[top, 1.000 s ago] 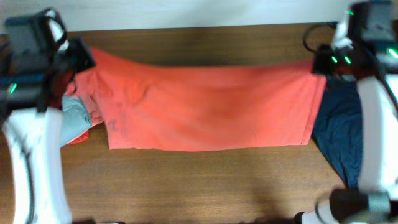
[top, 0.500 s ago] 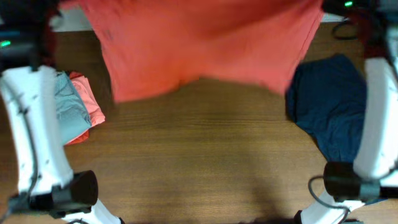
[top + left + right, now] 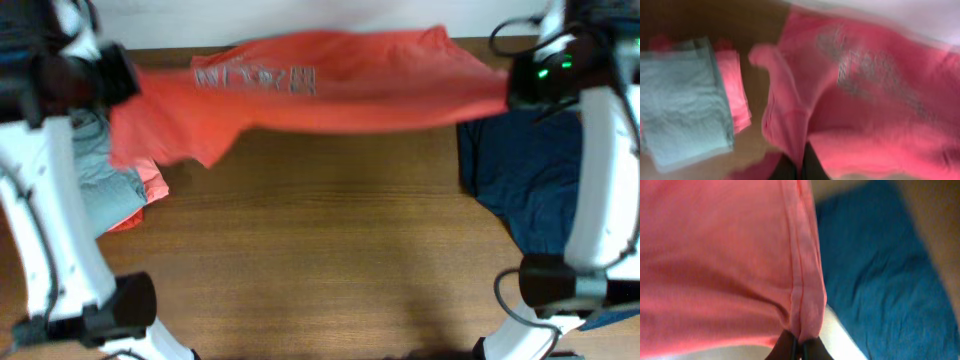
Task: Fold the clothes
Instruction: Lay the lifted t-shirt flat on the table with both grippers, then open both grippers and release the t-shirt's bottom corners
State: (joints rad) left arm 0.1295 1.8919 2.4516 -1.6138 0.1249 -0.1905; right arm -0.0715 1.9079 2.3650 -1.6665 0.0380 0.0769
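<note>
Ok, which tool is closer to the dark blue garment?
Right. The right tool grips the orange shirt beside the dark blue garment; the left tool holds the shirt's other end, across the table.

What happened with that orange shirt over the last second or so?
The left hand and right hand swung the orange T-shirt up off the table toward its far edge. It now hangs stretched between them, with its lettering showing. Neither hand let go. The grey folded shirt and navy garment stayed put.

Robot lab: white arms (image 3: pixel 45 225) flank a wooden table (image 3: pixel 330 255).
</note>
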